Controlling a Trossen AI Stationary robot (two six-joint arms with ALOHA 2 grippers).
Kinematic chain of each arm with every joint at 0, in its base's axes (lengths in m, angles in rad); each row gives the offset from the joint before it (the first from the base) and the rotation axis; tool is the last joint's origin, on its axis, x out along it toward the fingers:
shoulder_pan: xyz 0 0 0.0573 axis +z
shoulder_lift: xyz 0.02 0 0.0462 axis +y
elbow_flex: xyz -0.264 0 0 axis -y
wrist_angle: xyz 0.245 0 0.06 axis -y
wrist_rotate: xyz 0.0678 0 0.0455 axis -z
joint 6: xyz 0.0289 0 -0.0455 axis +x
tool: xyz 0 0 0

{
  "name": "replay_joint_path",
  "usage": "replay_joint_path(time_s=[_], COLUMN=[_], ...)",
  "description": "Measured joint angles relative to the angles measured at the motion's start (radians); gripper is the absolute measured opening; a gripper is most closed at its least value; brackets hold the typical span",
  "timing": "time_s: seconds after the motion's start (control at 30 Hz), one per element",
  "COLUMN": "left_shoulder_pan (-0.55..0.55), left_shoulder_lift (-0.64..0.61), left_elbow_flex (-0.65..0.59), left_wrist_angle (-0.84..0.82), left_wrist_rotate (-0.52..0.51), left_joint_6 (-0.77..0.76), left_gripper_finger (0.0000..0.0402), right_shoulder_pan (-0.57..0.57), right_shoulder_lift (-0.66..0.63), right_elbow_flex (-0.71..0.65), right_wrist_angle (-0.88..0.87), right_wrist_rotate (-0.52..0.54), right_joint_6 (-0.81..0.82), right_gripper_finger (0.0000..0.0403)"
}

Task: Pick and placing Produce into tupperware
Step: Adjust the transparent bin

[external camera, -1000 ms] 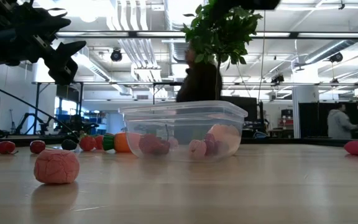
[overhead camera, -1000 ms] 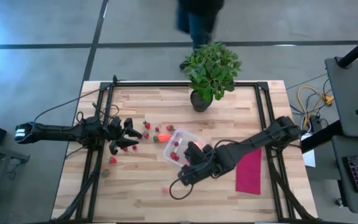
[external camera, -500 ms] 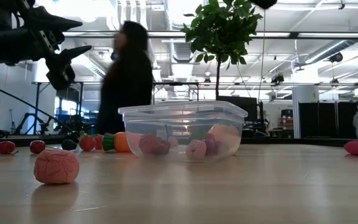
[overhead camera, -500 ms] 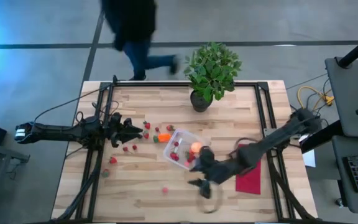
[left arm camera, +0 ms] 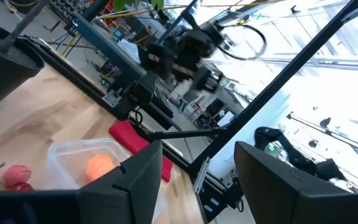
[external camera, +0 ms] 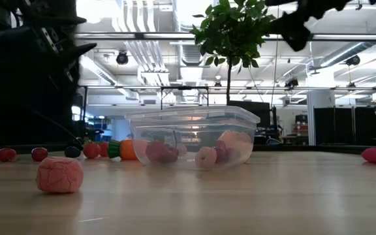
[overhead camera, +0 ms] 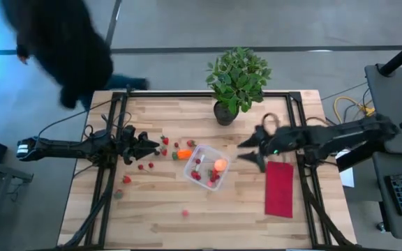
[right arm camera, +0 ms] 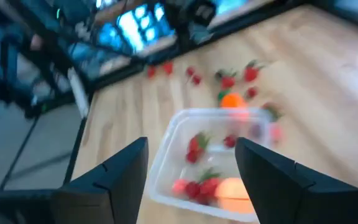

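Observation:
The clear tupperware [overhead camera: 204, 166] sits mid-table on its base. It holds the round orange fruit [overhead camera: 220, 165] and a few red strawberries [right arm camera: 199, 148]. More strawberries [overhead camera: 165, 141] lie loose on the wood to its left. An orange-red piece with a green top [overhead camera: 183, 153] lies there too. A pale strawberry [external camera: 59, 175] lies near the front edge. My right gripper [overhead camera: 246, 153] hangs open in the air, right of the tupperware. My left gripper [overhead camera: 153, 145] stands open above the loose strawberries, pointing toward the tupperware [left arm camera: 86, 165].
A potted plant [overhead camera: 237, 80] stands at the far edge behind the tupperware. A magenta cloth [overhead camera: 279, 188] lies flat at the right, below my right arm. A person in dark clothes [overhead camera: 68, 49] passes beyond the table's far left corner. Bare wood spans the near half.
My right gripper has swung from the tupperware's near side toward the table's right and far edges, rolling as it went; its fingers stay open. The round orange fruit now shows uncovered in the tupperware. My left gripper has rolled in place. The person walked leftward behind the table.

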Motion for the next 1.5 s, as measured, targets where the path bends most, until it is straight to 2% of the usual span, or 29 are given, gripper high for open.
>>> replay_joint_path(time_s=[0.1, 0.33, 0.5, 0.67, 0.77, 0.87, 0.93, 1.03, 1.3, 1.5], left_shoulder_pan=[0.000, 0.000, 0.000, 0.000, 0.000, 0.000, 0.001, 0.002, 0.036, 0.079], left_shoulder_lift=[0.001, -0.002, 0.001, 0.002, 0.019, 0.056, 0.115, 0.227, 0.553, 0.790], left_elbow_flex=[0.000, 0.000, 0.000, 0.025, 0.110, 0.251, 0.359, 0.502, 0.753, 0.918], left_wrist_angle=[0.034, 0.077, 0.077, 0.087, 0.008, -0.208, -0.386, -0.554, -0.625, -0.927], left_wrist_rotate=[-0.006, -0.012, -0.013, -0.005, 0.113, 0.150, 0.150, 0.150, 0.148, 0.149], left_joint_6=[0.015, 0.060, 0.058, 0.084, 0.201, 0.290, 0.373, 0.486, 0.549, 0.549], left_gripper_finger=[0.0187, 0.0187, 0.0187, 0.0187, 0.0187, 0.0187, 0.0187, 0.0187, 0.0187, 0.0187], right_shoulder_pan=[-0.047, -0.049, -0.049, -0.049, -0.050, -0.050, -0.050, -0.049, -0.049, -0.049], right_shoulder_lift=[-0.122, -0.317, -0.417, -0.464, -0.480, -0.496, -0.509, -0.532, -0.658, -0.769], right_elbow_flex=[-0.055, -0.206, -0.296, -0.334, -0.369, -0.402, -0.420, -0.440, -0.504, -0.555], right_wrist_angle=[-0.024, -0.031, 0.013, 0.027, 0.025, 0.029, 0.073, 0.131, 0.129, 0.128], right_wrist_rotate=[-0.001, 0.025, 0.048, 0.078, 0.169, 0.240, 0.235, 0.212, 0.206, 0.206], right_joint_6=[0.000, 0.039, 0.072, 0.026, 0.025, 0.056, 0.042, 0.000, -0.050, -0.060], right_gripper_finger=[0.0233, 0.0233, 0.0233, 0.0233, 0.0233, 0.0233, 0.0233, 0.0233, 0.0233, 0.0233])
